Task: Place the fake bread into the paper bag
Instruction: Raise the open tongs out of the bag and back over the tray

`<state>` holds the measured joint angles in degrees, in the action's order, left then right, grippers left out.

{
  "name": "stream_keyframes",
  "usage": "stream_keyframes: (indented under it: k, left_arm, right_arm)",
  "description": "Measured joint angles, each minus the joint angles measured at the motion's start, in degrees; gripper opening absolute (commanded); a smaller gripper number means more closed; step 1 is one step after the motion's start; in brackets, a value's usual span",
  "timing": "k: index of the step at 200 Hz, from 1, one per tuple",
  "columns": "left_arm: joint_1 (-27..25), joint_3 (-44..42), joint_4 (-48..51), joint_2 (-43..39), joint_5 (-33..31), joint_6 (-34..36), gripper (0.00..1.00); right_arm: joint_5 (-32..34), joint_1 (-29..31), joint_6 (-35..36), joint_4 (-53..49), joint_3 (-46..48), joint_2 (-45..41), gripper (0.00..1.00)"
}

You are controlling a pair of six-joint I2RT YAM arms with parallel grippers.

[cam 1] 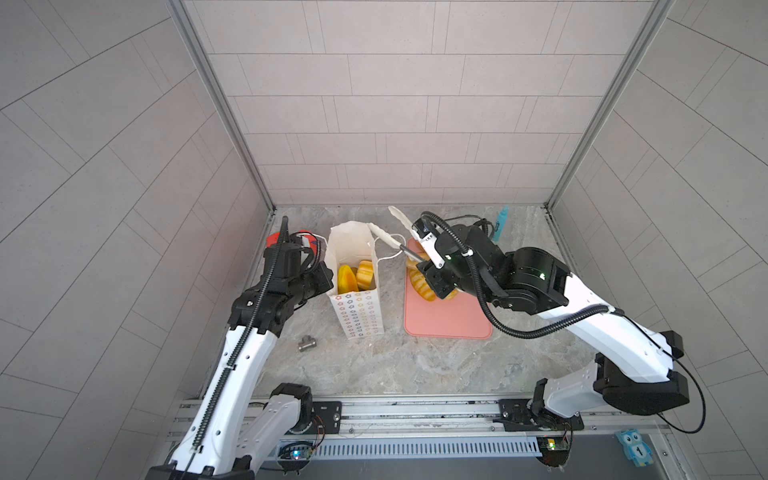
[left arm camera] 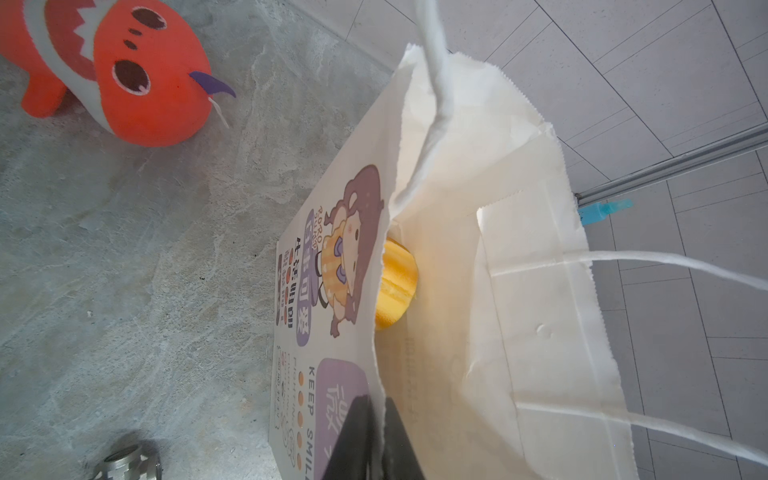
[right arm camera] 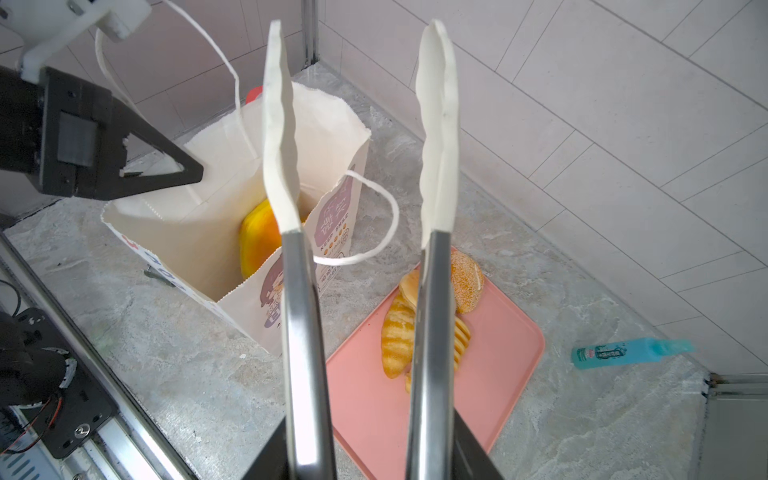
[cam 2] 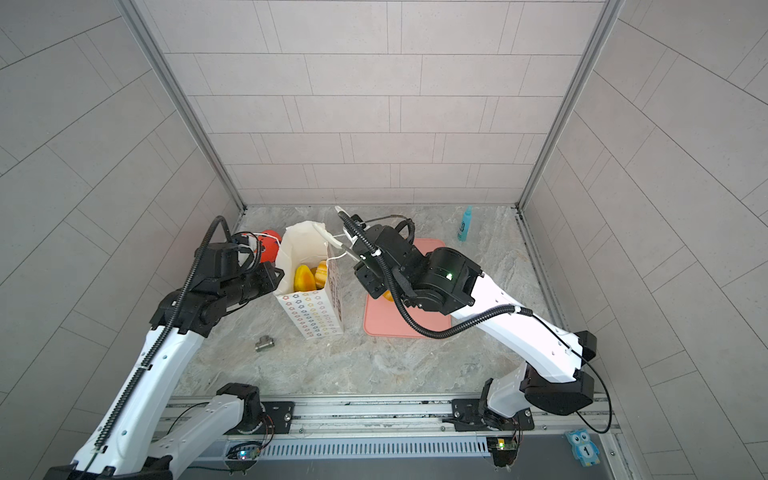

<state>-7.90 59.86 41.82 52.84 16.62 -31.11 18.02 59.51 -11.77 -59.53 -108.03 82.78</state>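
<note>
**Bag pinned open, tongs empty above the tray**

The left gripper [left arm camera: 376,401], closed tight, pinches one wall of the paper bag [cam 1: 357,316] at its rim, which holds the mouth open. Two pieces of fake bread [cam 1: 348,279] stand inside, just beyond its fingers. The right gripper [right arm camera: 370,453] clasps the arms of the metal tongs [right arm camera: 305,332]. Their white tips [right arm camera: 282,124] stand apart and carry nothing, raised beside the bag's mouth. The other bread, ridged rolls [right arm camera: 397,336] and a sesame bun [right arm camera: 467,286], lies on the pink tray [right arm camera: 511,357]. It sits directly beneath the tong shafts, nearer the gripper than the tips. The step in hand, by judgement, is fetching the next piece. The next move calls for tipping the tongs down to the tray and bracketing one roll across its width. The squeeze should be gentle, since the glossy shapes may slip.
</note>
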Motion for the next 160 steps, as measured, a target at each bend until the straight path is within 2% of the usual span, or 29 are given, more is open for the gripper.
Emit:
stream_keyframes:
  k: [73,116,160]
  left_arm:
    - [0.0,0.0,0.0,0.0,0.0,0.0,0.12]
    - [0.0,0.0,0.0,0.0,0.0,0.0,0.12]
    - [0.0,0.0,0.0,0.0,0.0,0.0,0.12]
  right_arm:
    - [3.9,-7.6,0.3,1.5,6.0,-5.6,0.48]
    - [1.4,-15.5,-1.5,1.5,11.5,-6.4,0.48]
    - [-1.6,-17.8,-3.1,2.0,17.3,-6.4,0.48]
